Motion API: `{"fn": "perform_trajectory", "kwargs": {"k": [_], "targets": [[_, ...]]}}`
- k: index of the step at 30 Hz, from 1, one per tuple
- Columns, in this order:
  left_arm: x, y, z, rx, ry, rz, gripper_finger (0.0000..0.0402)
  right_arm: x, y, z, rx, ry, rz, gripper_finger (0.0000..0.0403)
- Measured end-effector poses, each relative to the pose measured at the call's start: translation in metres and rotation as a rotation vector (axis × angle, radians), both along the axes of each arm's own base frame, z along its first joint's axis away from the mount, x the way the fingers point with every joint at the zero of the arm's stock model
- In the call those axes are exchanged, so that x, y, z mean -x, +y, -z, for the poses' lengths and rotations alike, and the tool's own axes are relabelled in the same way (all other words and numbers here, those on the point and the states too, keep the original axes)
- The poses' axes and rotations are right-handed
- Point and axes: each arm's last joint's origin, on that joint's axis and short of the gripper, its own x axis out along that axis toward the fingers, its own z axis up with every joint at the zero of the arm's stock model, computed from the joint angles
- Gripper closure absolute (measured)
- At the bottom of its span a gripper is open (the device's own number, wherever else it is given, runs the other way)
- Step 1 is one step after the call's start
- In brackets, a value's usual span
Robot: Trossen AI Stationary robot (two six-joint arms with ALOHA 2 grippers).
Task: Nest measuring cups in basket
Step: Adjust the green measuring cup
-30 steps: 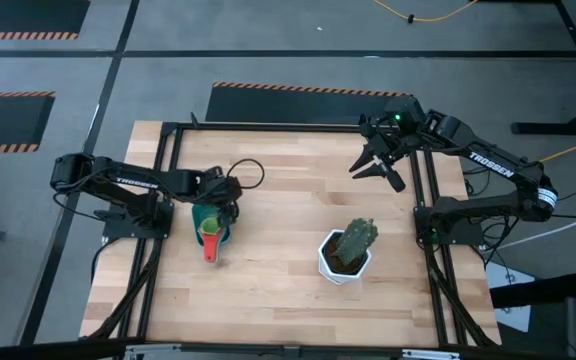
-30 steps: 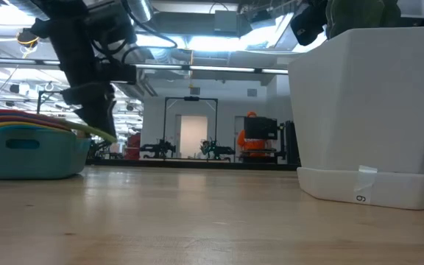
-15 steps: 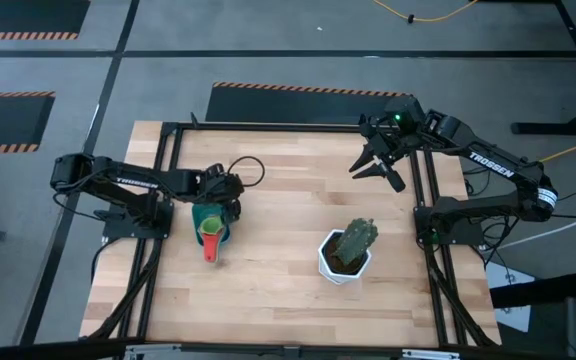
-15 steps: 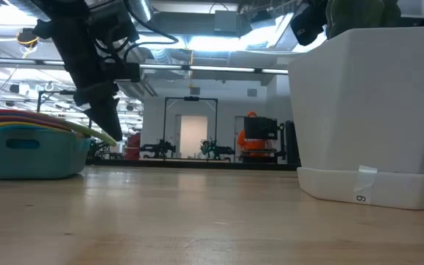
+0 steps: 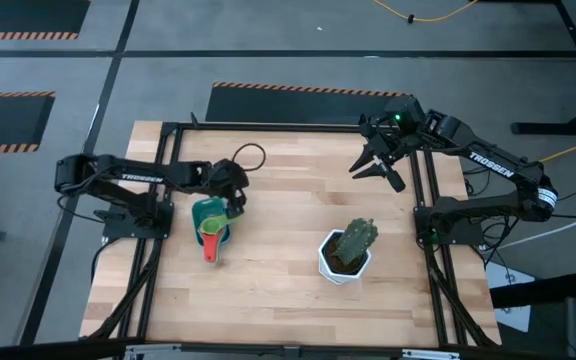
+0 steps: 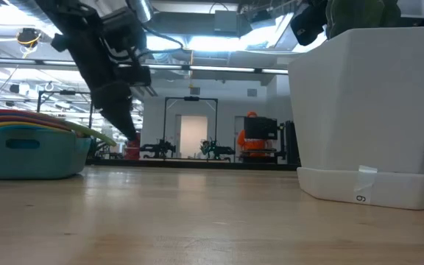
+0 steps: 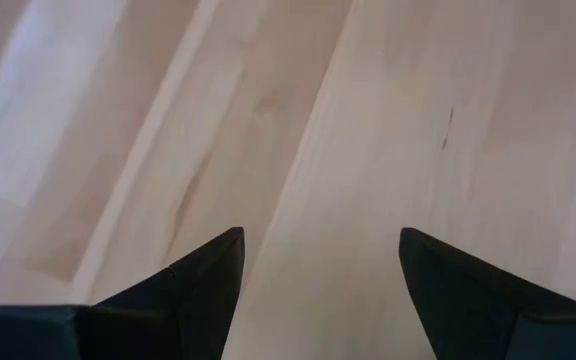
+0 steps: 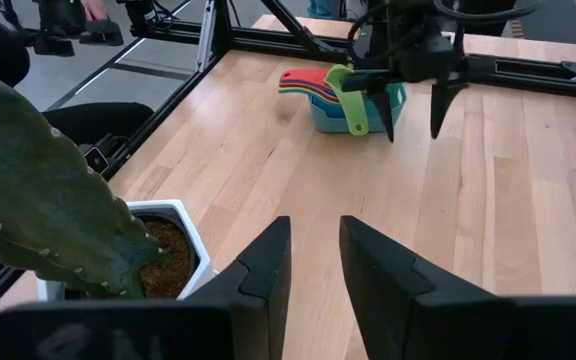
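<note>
- The small teal plastic basket sits on the left part of the pale wooden table.
- The bright plastic measuring cups lie stacked inside it, and their handles stick out over the rim on one side like a fan.
- From above I can see a red handle, with a green cup on top of it.
- I see no loose cup anywhere else on the table, so I think the stacking is done or almost done.
- The left gripper hangs just beside the basket, a little above the table.
- Its two dark fingers are spread apart, with nothing between them but bare wood.
- The right gripper waits high up at the far right of the table, well away from the basket.
- Its fingers have a small gap between them and hold nothing.
- A white six-sided pot with a green cactus stands between the basket and the right arm, and it is not part of the job.
- The step now looks like letting go and backing off from the basket.
- Next, I think the left arm needs to lift clear without bumping the handles.
- A knock there could tip the stack or push the light basket along the table.
</note>
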Motion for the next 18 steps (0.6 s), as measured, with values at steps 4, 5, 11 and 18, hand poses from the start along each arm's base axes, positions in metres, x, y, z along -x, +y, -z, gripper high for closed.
{"fn": "perform_trajectory", "kwargs": {"k": [4,5,11,18], "targets": [[-0.006,0.001,0.011,0.015,0.029,0.004,0.0140,0.000,0.000,0.000,-0.001,0.001,0.000,0.0308],[-0.007,0.002,0.013,0.015,0.041,0.002,0.0140,0.000,0.000,0.000,0.000,0.002,0.000,0.0308],[-0.005,0.002,0.020,0.026,0.100,-0.001,0.0140,0.000,0.000,0.000,-0.001,0.002,0.000,0.0308],[-0.004,-0.003,0.021,0.142,0.097,0.069,0.0140,0.000,0.000,0.000,-0.002,0.004,0.000,0.0308]]}}
